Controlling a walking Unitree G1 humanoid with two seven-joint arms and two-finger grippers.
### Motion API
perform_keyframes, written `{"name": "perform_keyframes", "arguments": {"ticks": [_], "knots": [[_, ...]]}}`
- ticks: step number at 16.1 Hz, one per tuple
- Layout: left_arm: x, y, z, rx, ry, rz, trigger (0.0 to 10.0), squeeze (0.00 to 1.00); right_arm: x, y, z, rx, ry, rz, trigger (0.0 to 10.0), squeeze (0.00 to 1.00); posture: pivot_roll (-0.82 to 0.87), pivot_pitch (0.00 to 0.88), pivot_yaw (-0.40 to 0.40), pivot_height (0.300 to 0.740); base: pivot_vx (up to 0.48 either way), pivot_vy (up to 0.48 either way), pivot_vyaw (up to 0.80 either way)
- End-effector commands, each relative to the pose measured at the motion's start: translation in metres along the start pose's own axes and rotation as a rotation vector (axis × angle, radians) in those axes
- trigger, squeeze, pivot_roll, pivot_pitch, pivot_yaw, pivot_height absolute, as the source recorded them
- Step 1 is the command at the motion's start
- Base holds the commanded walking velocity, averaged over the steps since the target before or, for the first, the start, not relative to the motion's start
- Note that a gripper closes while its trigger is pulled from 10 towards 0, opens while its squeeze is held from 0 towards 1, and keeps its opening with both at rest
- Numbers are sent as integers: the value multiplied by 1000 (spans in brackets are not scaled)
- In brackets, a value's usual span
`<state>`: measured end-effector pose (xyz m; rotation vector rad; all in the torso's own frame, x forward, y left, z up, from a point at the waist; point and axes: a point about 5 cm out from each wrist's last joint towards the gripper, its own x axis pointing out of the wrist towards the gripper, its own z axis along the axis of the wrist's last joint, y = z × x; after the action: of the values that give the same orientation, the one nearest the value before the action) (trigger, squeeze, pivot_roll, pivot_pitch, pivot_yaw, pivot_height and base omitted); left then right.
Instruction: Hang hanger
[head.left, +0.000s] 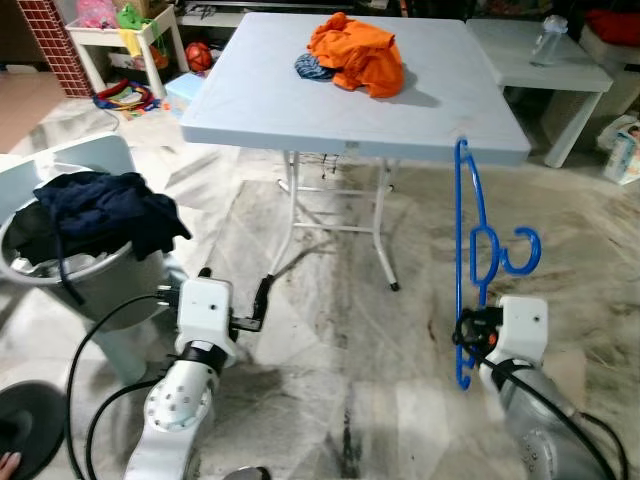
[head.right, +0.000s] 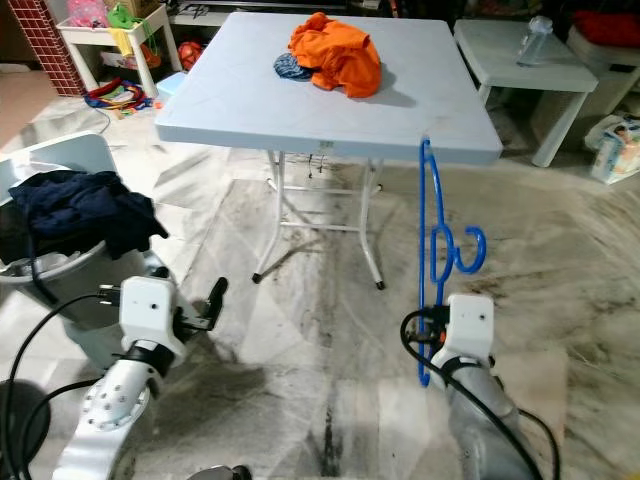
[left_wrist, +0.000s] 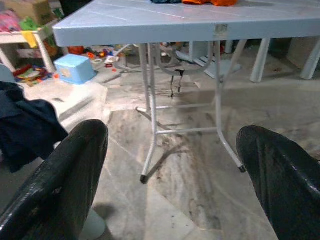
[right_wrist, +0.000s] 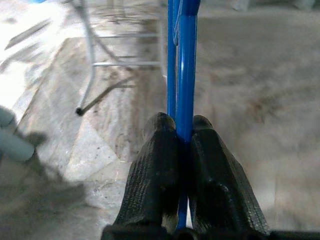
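A blue hanger (head.left: 470, 262) is standing nearly upright at the lower right of the head view, its long frame rising from the right gripper (right_wrist: 184, 131) to just in front of the near right corner of the folding table (head.left: 260, 100), with its hook (head.left: 522, 251) curling out to the right about halfway up. The right gripper is clamping the lower part of the frame; in the right wrist view its two black fingers (right_wrist: 152, 175) are pressing together on either side of the blue bar, which is running straight up and away from between them. The lowest end of the hanger is dipping a little below the gripper, over the marble floor (head.left: 350, 340).

At the lower left of the head view the left gripper (head.left: 262, 297) is hanging low in front of the robot, pointing toward the table legs; in its wrist view its fingers (left_wrist: 60, 185) are standing well apart with nothing between them.

An orange garment (head.left: 358, 52) is lying bunched near the far middle of the tabletop, touching a small blue patterned cloth (head.left: 310, 67). At the left edge a grey laundry basket (head.left: 100, 275) is holding dark navy clothing (head.left: 105, 210). A white side table (head.left: 545, 55) with a clear bottle (head.left: 548, 40) is sitting at the upper right, and toys (head.left: 125, 95) are scattered around a small white table at the upper left.
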<state>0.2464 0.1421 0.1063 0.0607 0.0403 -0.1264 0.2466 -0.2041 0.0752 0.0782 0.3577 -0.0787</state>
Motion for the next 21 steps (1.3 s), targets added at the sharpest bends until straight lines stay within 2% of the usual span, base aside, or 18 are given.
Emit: {"name": "perform_keyframes", "arguments": {"ticks": [1,2,6,11,18,21], "knots": [[2,1,-4,-12,24,5,10000,0,-4,-7,2,11,-4,-44,10000,0,-20,88,-36,740,0,0,-800],[3,3,-6,-44,44,18,10000,0,-6,-7,2,3,-10,-50,10000,0,-24,85,-36,740,0,0,-800],[7,6,-6,-39,50,21,10000,0,-9,-12,1,3,-23,-89,10000,0,-23,80,-27,740,0,127,-800],[10,3,-4,-38,54,-1,10000,0,-1,-9,7,-13,-55,-89,10000,0,-15,83,-23,740,0,302,-800],[13,4,-4,-31,56,-1,10000,0,2,-8,9,-27,-70,-90,10000,0,-16,76,-26,740,0,344,-800],[15,4,-3,-29,53,-6,10000,0,3,-12,11,-33,-76,-98,10000,0,-22,74,-27,740,0,347,-800]]}}
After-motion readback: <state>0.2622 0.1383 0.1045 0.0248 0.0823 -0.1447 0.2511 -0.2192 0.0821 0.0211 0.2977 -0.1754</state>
